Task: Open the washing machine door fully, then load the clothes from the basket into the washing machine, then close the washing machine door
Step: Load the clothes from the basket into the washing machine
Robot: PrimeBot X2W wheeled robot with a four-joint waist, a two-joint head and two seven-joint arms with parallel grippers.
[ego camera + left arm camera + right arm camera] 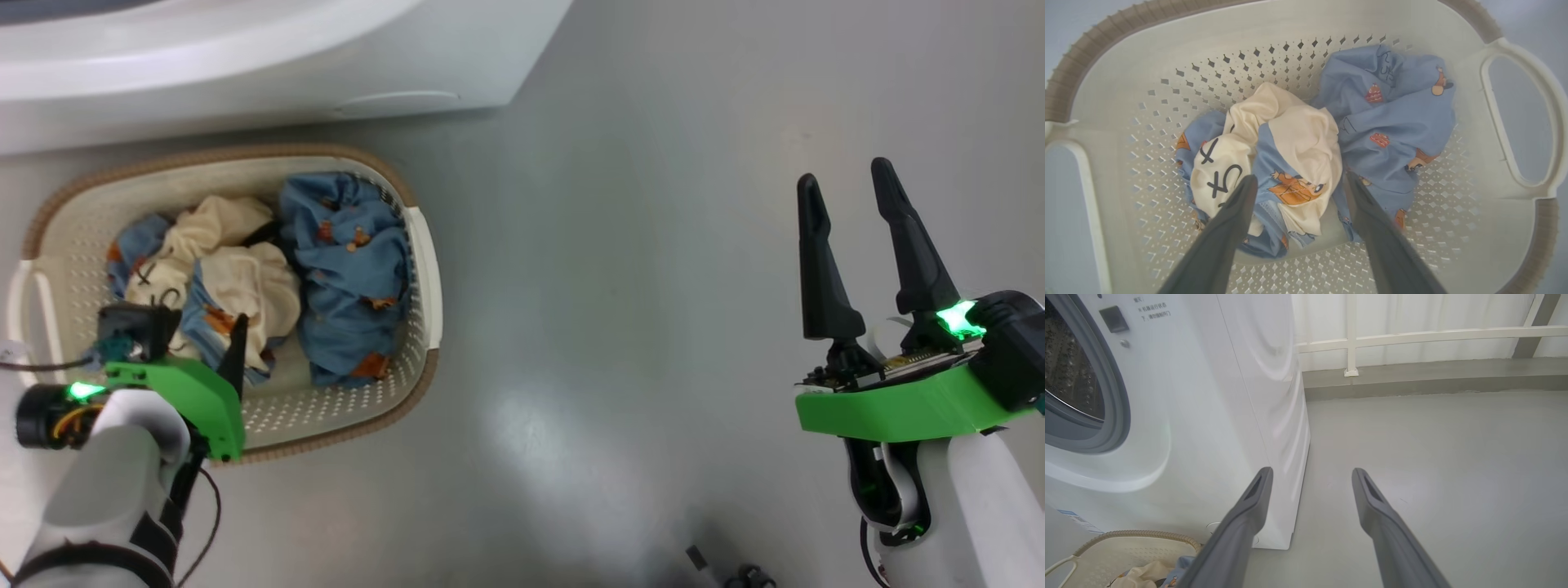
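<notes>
Spread wide and holding nothing, the left fingers [1237,212] hang over the basket [1167,61], pointing down at the clothes [1298,163] heaped on its perforated bottom. The bundle with the cream panel and black letters lies straight ahead of the tips, framed in the gap between them. The printed blue bundle [1396,118] touches it and sits off beyond one finger. The basket's long axis, handle to handle, runs along the fingers' line, not across it. The left arm is plainly the nearer, so the pick looks like a straight drop onto the cream bundle. The right fingers [820,269], equally parted and empty, stand well apart over bare floor [612,327]. The view along them adds the washing machine [1208,416], just beyond the basket. Its steel drum [1069,375] sits uncovered inside the grey gasket [1114,408], apparently ready for loading.
</notes>
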